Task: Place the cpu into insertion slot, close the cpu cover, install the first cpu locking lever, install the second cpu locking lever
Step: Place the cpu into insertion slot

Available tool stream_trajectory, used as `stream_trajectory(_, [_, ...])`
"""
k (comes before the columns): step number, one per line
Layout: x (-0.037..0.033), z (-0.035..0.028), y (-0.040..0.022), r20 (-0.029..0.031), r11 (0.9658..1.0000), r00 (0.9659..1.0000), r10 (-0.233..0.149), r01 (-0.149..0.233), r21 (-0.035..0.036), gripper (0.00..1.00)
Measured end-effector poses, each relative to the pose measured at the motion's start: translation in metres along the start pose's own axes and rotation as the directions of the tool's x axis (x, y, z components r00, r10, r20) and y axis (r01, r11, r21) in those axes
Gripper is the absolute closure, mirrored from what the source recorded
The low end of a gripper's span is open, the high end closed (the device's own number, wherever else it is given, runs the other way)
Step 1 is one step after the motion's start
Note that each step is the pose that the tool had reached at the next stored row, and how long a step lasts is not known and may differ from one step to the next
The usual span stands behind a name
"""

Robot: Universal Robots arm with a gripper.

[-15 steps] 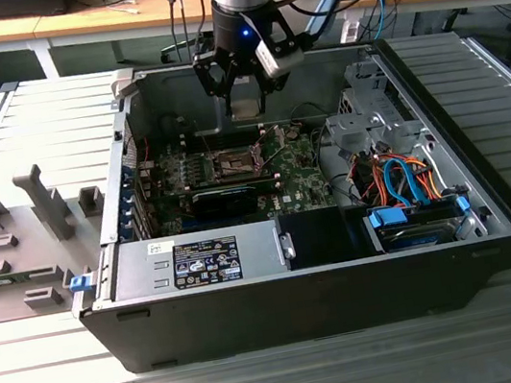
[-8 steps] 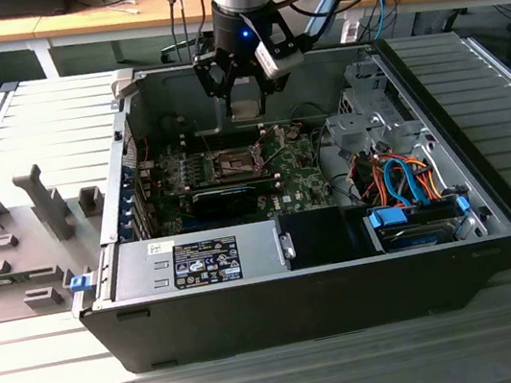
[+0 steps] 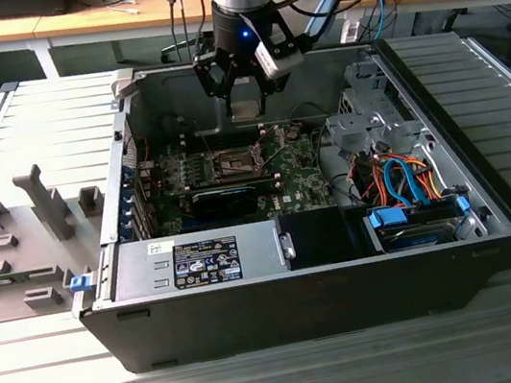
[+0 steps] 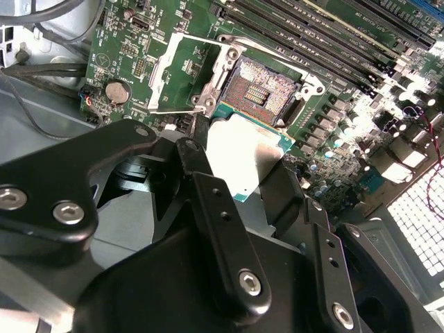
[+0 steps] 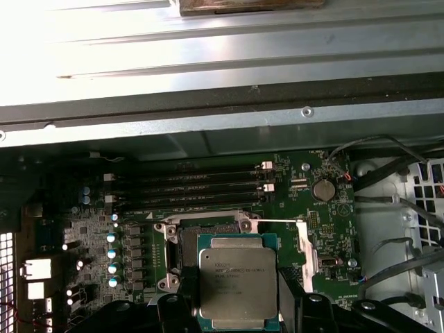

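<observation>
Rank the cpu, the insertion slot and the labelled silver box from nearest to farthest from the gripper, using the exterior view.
1. The cpu: clamped in the gripper, at its tip.
2. The insertion slot: beneath the gripper, mid-case.
3. The labelled silver box: farthest, along the near wall of the computer case.

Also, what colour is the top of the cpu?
The cpu top is dull silver-grey, green-edged; clearest in the first wrist view.

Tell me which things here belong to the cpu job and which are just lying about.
Job: gripper, the cpu it holds, slot, cover.
Lying about: memory sticks, coin battery, orange cables, grey fixtures.
</observation>
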State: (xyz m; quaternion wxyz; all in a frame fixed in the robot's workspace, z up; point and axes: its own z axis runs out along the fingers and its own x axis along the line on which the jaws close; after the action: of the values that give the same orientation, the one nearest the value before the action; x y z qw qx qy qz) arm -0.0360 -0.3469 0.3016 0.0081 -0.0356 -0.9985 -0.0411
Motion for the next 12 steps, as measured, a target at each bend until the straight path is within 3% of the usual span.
stream_trajectory(12, [0.0000,0.0005,0.0000,0.0007,1.0000,1.0000,0.006,-0.006,0.0023,0.45])
